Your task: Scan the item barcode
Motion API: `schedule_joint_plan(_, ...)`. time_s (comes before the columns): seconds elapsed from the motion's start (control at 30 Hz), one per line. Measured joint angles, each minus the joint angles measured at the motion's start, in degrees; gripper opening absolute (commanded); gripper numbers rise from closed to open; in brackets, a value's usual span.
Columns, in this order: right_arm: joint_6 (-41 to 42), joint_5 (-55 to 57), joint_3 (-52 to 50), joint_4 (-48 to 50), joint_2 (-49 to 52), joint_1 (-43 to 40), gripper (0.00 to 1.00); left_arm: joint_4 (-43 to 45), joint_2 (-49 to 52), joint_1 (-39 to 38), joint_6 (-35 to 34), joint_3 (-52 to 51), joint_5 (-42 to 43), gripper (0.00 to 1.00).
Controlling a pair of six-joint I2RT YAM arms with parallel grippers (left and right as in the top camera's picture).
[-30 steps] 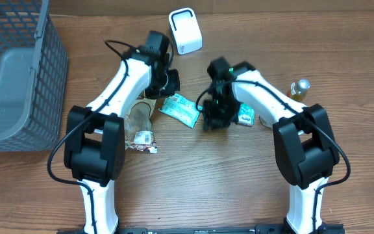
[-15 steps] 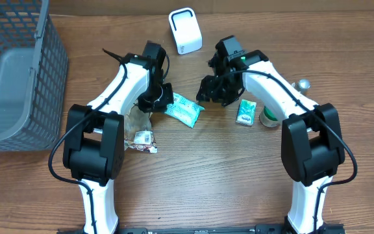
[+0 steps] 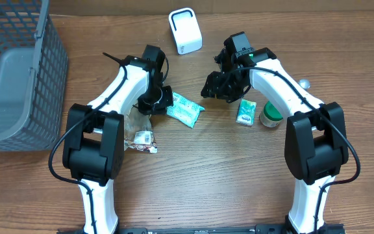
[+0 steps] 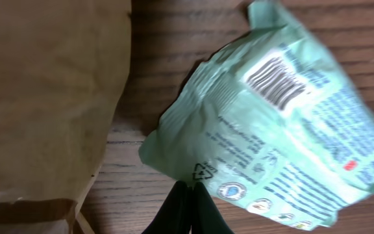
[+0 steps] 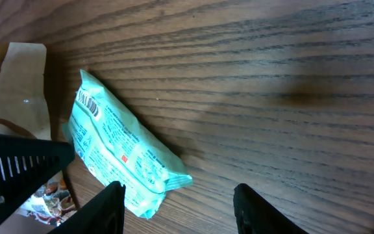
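Nothing has been scanned yet, as far as these views show. At the far left the basket [image 3: 44,65] plays no part.

Your left arm reaches out from its base toward the far side, with the wrist tipped down over the left end of the packet [image 3: 187,109]. The left end effector [image 4: 186,195] is clenched. Its tips meet right at the packet's edge, but I judge it is shut on nothing. A paper bag [image 3: 137,120] lies just to the left of it.

The packet rests on the counter [image 3: 206,175] between your two arms, and its barcode [image 4: 278,81] faces up, which helps. The scanner [image 3: 185,30] stands at the far edge, well apart from the packet. What is left is to carry the packet there and turn the code to the scanner's window.

Your right arm bends in toward the far left, and its wrist hovers above the counter just right of the packet. The right end effector [image 5: 180,211] is released, fingers spread with nothing between them. A small box [image 3: 246,112] and a jar [image 3: 271,116] lie near that arm, untouched.
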Motion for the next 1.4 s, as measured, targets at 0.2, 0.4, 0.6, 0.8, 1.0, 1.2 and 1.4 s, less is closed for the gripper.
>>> schedule_joint_plan(0.2, -0.02, -0.26, 0.00, 0.00, 0.00, 0.00, 0.51, 0.17, 0.00, 0.35, 0.02, 2.10, 1.79, 0.04)
schedule_joint_plan(0.4, 0.00, -0.24, 0.00, 0.00, 0.00, -0.02, 0.51, 1.38, 0.00, 0.33, 0.00, 2.10, 1.92, 0.04)
schedule_joint_plan(0.6, 0.00, -0.50, 0.00, -0.02, 0.00, 0.00, 0.51, 4.22, 0.00, 0.20, -0.24, 1.44, 1.81, 0.04)
schedule_joint_plan(0.8, 0.00, -1.14, -0.02, 0.11, 0.00, -0.02, 0.51, 7.65, 0.00, -0.17, -1.11, -2.71, 1.03, 0.04)
schedule_joint_plan(1.0, -0.02, -2.01, -1.64, 2.78, 0.00, -0.02, 0.51, 10.64, -1.16, -0.17, -1.31, -5.33, 1.22, 0.04)
schedule_joint_plan(1.2, 0.00, -6.38, -6.69, 8.28, 0.00, -0.02, 0.51, 11.50, -1.60, -0.17, -1.31, -6.16, 1.22, 0.04)
schedule_joint_plan(1.4, 0.07, -12.20, -12.00, 14.69, 0.00, -0.02, 0.51, 11.52, -1.60, -0.17, -1.31, -6.16, 1.22, 0.04)
